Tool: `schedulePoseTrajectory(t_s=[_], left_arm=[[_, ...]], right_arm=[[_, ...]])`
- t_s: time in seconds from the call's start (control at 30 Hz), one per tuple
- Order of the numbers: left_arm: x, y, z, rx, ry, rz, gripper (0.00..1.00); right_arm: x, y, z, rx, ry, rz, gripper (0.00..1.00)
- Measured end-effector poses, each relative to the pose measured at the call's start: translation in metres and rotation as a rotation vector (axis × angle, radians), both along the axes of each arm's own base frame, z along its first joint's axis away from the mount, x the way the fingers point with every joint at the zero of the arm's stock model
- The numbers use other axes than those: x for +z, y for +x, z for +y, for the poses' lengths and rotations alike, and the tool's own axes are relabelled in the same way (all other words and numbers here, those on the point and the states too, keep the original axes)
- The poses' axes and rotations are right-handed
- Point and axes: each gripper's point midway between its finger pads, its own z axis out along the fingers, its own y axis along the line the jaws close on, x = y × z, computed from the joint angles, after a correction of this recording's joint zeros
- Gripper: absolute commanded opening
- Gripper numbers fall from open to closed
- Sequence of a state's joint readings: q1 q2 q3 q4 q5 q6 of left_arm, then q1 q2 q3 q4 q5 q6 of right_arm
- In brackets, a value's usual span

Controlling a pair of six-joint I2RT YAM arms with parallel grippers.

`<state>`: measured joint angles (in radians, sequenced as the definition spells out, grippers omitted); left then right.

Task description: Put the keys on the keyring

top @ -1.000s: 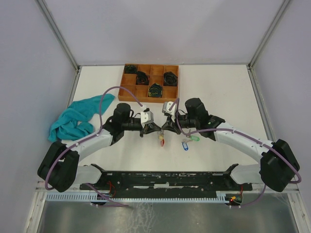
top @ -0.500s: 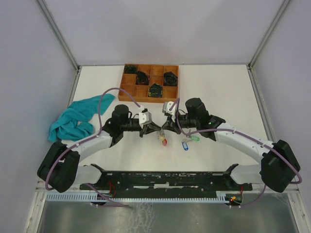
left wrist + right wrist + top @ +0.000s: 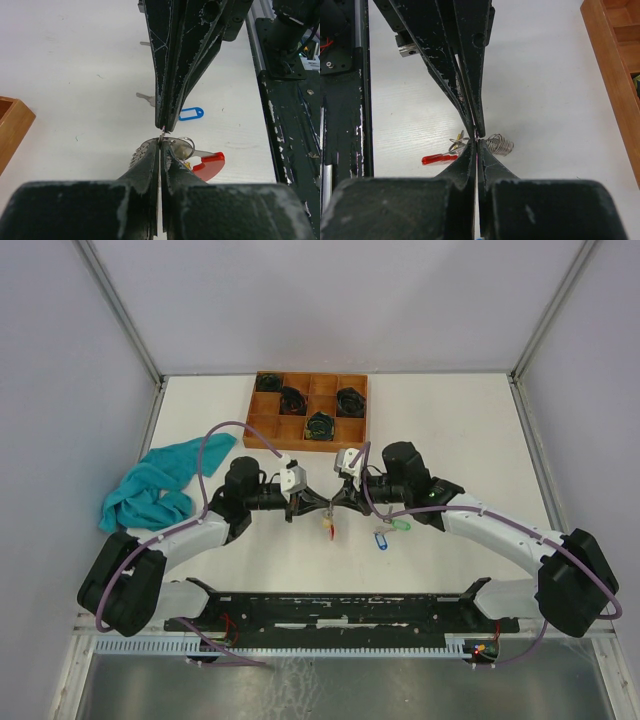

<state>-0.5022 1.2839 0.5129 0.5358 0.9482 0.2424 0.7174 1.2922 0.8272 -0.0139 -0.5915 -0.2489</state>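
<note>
white table (image 3: pixel 450 420): left claw (image 3: pixel 161 142) and right claw (image 3: pixel 476 142) clamped tip to tip on the keyring (image 3: pixel 500 144).
i see the blue-tagged key (image 3: pixel 381 539) just beside my right claw, nearer that arm.

Black fingers flecked with white scuffs are showing on the left gripper (image 3: pixel 160 144) and the right gripper (image 3: pixel 163 126). Just beside their tips, a red tag (image 3: pixel 207 164) is glowing above the white table (image 3: pixel 75 75) and the silver keyring (image 3: pixel 184 145) is glinting. Past the right claw, a blue tag (image 3: pixel 191 113) and a green tag (image 3: pixel 402 526) are catching the eye. Well out beyond the left arm, a teal cloth (image 3: pixel 160 485) is lying.
</note>
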Motion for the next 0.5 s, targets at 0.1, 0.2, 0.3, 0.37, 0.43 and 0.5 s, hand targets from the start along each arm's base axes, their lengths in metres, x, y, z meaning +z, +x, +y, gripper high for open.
schedulePoseTrajectory(t_s=[0.1,0.2,0.3,0.37,0.43,0.5], left_arm=[[0.000,0.000,0.000,0.003,-0.002,0.005,0.03],[-0.001,0.001,0.001,0.004,0.001,0.009,0.03],[-0.004,0.002,0.003,0.014,0.010,0.019,0.03],[-0.005,0.002,0.004,0.015,0.016,0.023,0.03],[-0.006,0.002,0.004,0.016,0.018,0.023,0.03],[-0.006,0.002,0.004,0.017,0.020,0.021,0.03]], right_arm=[[0.000,0.000,0.000,-0.003,0.001,0.004,0.20],[-0.001,-0.002,-0.004,-0.022,-0.010,0.023,0.33],[0.000,-0.006,-0.012,-0.051,-0.033,0.050,0.38],[0.002,-0.007,-0.017,-0.080,-0.050,0.072,0.39],[0.005,-0.006,-0.022,-0.130,-0.071,0.103,0.39],[0.006,-0.003,-0.028,-0.187,-0.098,0.140,0.39]])
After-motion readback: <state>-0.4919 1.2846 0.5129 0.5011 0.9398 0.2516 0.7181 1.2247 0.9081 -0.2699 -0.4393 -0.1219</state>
